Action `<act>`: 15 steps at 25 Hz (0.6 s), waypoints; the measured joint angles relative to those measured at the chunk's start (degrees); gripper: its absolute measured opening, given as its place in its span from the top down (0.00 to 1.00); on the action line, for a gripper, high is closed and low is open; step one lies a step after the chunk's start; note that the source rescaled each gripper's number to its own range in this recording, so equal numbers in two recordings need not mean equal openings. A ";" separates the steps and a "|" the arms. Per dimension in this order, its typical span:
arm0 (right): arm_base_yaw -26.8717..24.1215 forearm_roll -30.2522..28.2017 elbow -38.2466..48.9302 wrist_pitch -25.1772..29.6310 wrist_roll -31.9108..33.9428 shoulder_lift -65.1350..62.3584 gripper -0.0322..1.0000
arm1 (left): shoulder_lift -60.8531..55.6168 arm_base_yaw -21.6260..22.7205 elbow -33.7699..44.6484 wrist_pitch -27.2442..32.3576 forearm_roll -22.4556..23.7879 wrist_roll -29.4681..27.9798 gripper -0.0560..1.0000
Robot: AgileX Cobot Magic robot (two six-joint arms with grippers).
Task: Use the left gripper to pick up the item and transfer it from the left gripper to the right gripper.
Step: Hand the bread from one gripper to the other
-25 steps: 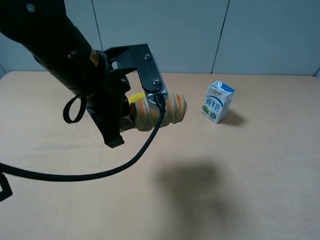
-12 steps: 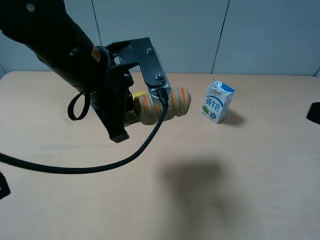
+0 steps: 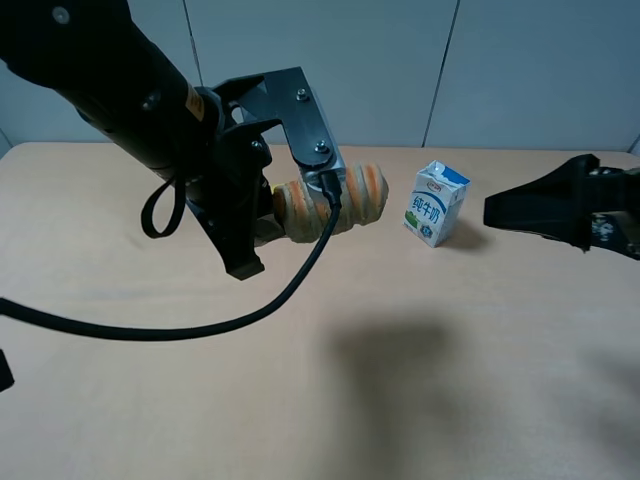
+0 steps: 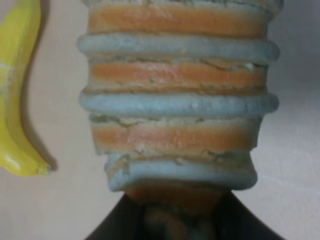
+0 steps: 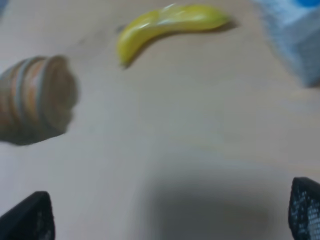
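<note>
Left: the left hand [image 3: 262, 205] is clamped on one end of the bread roll [image 3: 350, 195], which is held roughly level above the tan worktop [image 3: 450, 380], its free end pointing toward the milk carton [image 3: 436, 203]. The left wrist view shows the ridged roll [image 4: 177, 105] close up, with a banana [image 4: 17, 90] lying on the worktop beside it. Centre: the carton stands upright, apart from the roll. Right: the right hand [image 3: 500, 210] hangs beside the carton without touching it, tips aimed leftward. Its wrist view shows the fingers [image 5: 30, 217] spread wide and holding nothing.
</note>
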 joint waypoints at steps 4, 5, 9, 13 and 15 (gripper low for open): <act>0.00 9.66 0.00 2.79 -10.21 6.24 0.00 | 0.00 -1.21 0.00 -1.19 -0.02 0.06 0.93; 0.00 11.71 0.00 3.48 -12.25 7.56 0.00 | 0.00 -1.70 0.00 -1.27 -0.02 0.06 0.93; 0.00 17.16 -0.04 6.35 -19.19 11.41 0.00 | 0.00 -3.58 0.00 -2.35 -0.02 0.11 0.93; 0.00 18.89 -0.04 7.37 -22.81 13.37 0.00 | 0.00 -5.31 0.00 -4.17 -0.02 0.22 0.93; 0.00 19.49 -0.04 7.84 -23.63 13.72 0.00 | 0.00 -6.28 0.00 -4.76 -0.02 0.21 0.93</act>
